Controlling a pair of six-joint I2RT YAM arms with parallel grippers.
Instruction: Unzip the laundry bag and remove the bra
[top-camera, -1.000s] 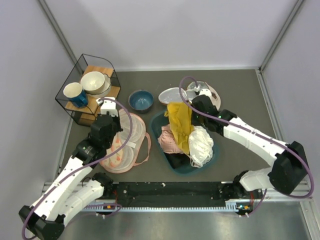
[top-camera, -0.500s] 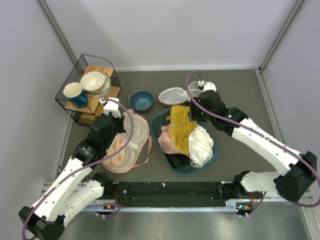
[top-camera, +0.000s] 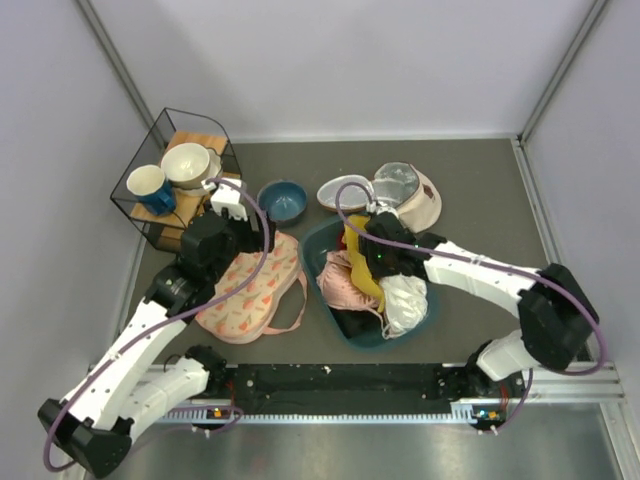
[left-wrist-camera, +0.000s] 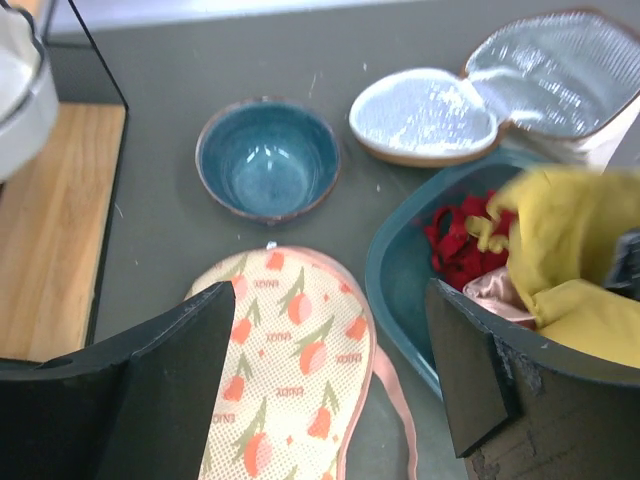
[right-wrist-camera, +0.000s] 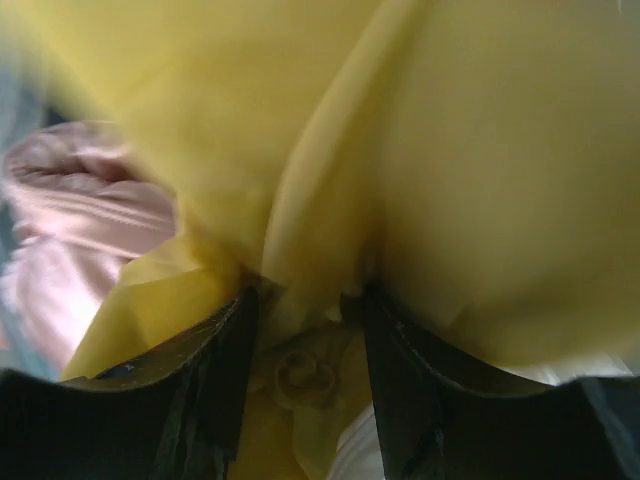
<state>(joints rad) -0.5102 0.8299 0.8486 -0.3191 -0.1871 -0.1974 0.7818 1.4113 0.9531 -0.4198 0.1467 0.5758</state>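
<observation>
Bra: mustard-yellow soft garment, already out of the bag. It lies draped in the teal basin, over a pink garment and beside a white bundle.

Holder: the right gripper is low over the basin. In its wrist view the fingers flank a gathered yellow fold, and the jaws are still closing, not yet clamped on it.

Handling, as judged: light and limp, with no stiffness to push against. It will sag and trail from any single pinch. The weave looks matte, so slip should be slight. Straps and hardware could snag on its neighbours in the basin. A small ring-like fitting shows between the fingers. Best hold is a bunched fold near the middle of the cloth, taken thick enough that it does not thin out under the pads.

Bag: peach-pink with an orange-red print. It lies flat on the table, just left of the basin, its loop strap toward the basin. Whether the zip is open cannot be told.

Left gripper: jaws spread wide and holding nothing, hovering over the far end of the bag.

Also present: blue bowl, opened silver-lined pouch, and wire rack with cups.
</observation>
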